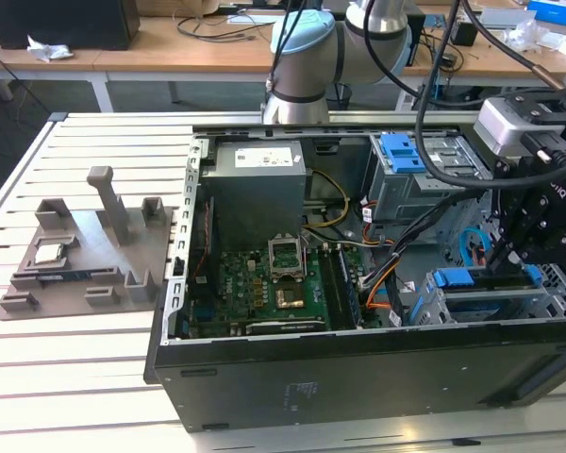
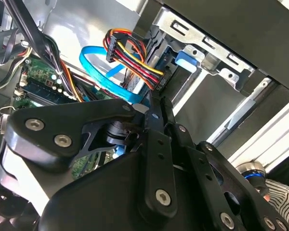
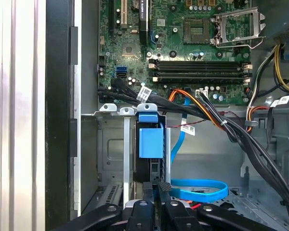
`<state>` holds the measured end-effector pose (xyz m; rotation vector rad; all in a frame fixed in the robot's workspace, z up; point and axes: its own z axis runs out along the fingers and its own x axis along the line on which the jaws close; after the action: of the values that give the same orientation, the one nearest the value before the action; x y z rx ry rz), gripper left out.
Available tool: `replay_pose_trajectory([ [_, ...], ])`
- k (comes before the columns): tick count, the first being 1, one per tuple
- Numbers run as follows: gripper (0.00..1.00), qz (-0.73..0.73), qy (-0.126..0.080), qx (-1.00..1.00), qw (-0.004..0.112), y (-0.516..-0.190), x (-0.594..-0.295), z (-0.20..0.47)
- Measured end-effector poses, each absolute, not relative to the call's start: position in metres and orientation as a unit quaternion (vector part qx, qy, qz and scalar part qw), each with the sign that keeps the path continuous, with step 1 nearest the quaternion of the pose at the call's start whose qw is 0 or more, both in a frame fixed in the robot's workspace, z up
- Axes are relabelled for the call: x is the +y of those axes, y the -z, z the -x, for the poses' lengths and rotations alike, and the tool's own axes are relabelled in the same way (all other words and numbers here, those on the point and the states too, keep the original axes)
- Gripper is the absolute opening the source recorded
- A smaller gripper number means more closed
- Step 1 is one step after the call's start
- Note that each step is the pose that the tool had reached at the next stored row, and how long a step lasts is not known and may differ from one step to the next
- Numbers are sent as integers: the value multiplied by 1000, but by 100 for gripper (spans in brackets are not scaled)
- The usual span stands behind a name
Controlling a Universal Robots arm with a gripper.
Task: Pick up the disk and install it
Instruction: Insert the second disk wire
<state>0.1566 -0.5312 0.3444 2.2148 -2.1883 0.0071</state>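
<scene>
- The slatted white table (image 1: 75,377) carries everything; at the exterior view's left a grey fixture (image 1: 85,255) sits on it, with a small square chip (image 1: 49,252) in one pocket, well apart from my work.
- In the middle lies the open computer case (image 1: 358,377), its green motherboard (image 1: 264,283) bare; wooden desks (image 1: 170,52) strewn with cables run along the back of the room.
- At the exterior view's right is the disk (image 1: 472,280); it sits between the walls of the metal drive cage (image 1: 434,307), its blue rail toward the motherboard in the first wrist view.
- My claw (image 1: 498,260) hangs right over it, fingers drawn together at the disk's near end; I cannot tell whether they pinch it or merely press it.
- I judge this the install step, picking up done; seating it calls for a straight push along the cage, clear of the blue cable (image 3: 202,185) just beside.
</scene>
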Motion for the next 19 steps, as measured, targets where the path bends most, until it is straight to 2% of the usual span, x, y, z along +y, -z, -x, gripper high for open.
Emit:
replay_pose_trajectory([
  [19, 16, -711, -2, -703, 14, -349, -531, -157],
])
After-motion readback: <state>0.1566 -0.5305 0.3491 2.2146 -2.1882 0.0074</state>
